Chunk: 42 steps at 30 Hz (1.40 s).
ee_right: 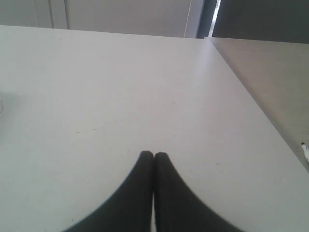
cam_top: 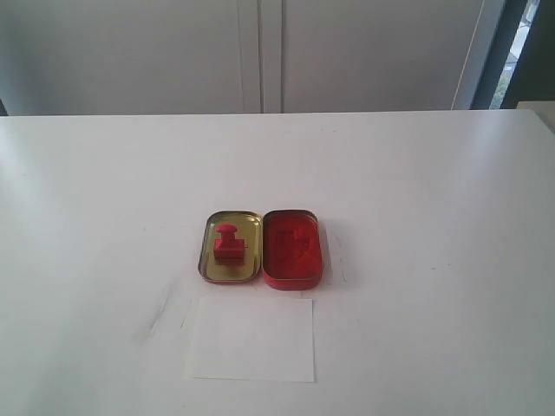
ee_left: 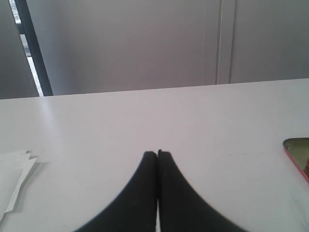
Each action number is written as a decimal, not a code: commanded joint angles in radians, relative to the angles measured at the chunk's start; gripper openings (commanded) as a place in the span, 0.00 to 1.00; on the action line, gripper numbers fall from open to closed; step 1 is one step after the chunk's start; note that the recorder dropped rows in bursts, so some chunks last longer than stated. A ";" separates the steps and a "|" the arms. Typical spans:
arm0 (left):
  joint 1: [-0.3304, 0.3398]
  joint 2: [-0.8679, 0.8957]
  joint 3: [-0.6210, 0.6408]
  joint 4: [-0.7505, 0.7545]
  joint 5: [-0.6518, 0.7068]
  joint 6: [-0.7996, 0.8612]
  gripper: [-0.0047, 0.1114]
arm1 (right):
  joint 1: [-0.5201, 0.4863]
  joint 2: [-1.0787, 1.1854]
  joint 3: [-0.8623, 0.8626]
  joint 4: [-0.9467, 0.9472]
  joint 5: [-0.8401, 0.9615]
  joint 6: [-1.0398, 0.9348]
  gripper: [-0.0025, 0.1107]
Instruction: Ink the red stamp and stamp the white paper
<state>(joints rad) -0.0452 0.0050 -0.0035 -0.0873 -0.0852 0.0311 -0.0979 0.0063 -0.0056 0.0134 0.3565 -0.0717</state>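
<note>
Exterior view: the red stamp (cam_top: 228, 243) stands upright, knob up, inside the gold-coloured tin lid (cam_top: 247, 227), which lies open-side up near the middle of the tabletop (cam_top: 416, 173). The red ink-pad tin (cam_top: 293, 250) lies touching the lid along its long side, on the side toward the tabletop's right edge. The white paper (cam_top: 251, 340) lies flat between the two tin halves and the tabletop's near edge, its far edge just beside the tins and its right edge roughly in line with the ink-pad tin. Neither arm appears in this view.

In the left wrist view, the left gripper (ee_left: 157, 154) is held well above bare tabletop with its two dark fingertips pressed together and nothing between them. A rim of the tin (ee_left: 295, 147) shows at the border of the picture, well apart from the fingertips. A pale, jagged-edged sheet (ee_left: 12, 179) lies at the opposite border; it may be paper, though too little of it shows to be sure.

In the right wrist view, the right gripper (ee_right: 153, 154) is likewise clenched on nothing, over bare tabletop near a corner.
</note>
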 commanded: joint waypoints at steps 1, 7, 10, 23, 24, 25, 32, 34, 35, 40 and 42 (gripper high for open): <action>0.002 -0.005 0.003 -0.014 -0.020 -0.013 0.04 | -0.003 -0.006 0.006 -0.008 -0.014 0.000 0.02; 0.002 -0.005 -0.029 -0.040 0.059 -0.019 0.04 | -0.003 -0.006 0.006 -0.008 -0.014 0.000 0.02; 0.002 -0.005 -0.079 -0.038 0.137 -0.017 0.04 | -0.003 -0.006 0.006 -0.008 -0.014 0.000 0.02; 0.002 0.161 -0.337 -0.031 0.411 0.000 0.04 | -0.003 -0.006 0.006 -0.008 -0.014 0.000 0.02; 0.002 0.186 -0.358 -0.025 0.428 0.000 0.04 | -0.003 -0.006 0.006 -0.008 -0.014 0.000 0.02; 0.002 0.225 -0.392 -0.015 0.463 0.000 0.04 | -0.003 -0.006 0.006 -0.008 -0.014 0.000 0.02; 0.002 0.485 -0.605 -0.001 0.636 0.111 0.04 | -0.003 -0.006 0.006 -0.008 -0.014 0.000 0.02; 0.002 0.563 -0.667 -0.001 0.672 0.132 0.04 | -0.003 -0.006 0.006 -0.008 -0.014 0.000 0.02; 0.002 0.594 -0.689 -0.001 0.686 0.133 0.04 | -0.003 -0.006 0.006 -0.008 -0.014 0.000 0.02; 0.002 0.779 -0.798 -0.004 0.778 0.175 0.04 | -0.003 -0.006 0.006 -0.008 -0.014 0.000 0.02; 0.002 0.851 -0.839 -0.009 0.816 0.198 0.04 | -0.003 -0.006 0.006 -0.008 -0.014 0.000 0.02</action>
<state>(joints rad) -0.0452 0.7665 -0.7898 -0.0866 0.6682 0.1973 -0.0979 0.0063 -0.0056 0.0134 0.3565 -0.0717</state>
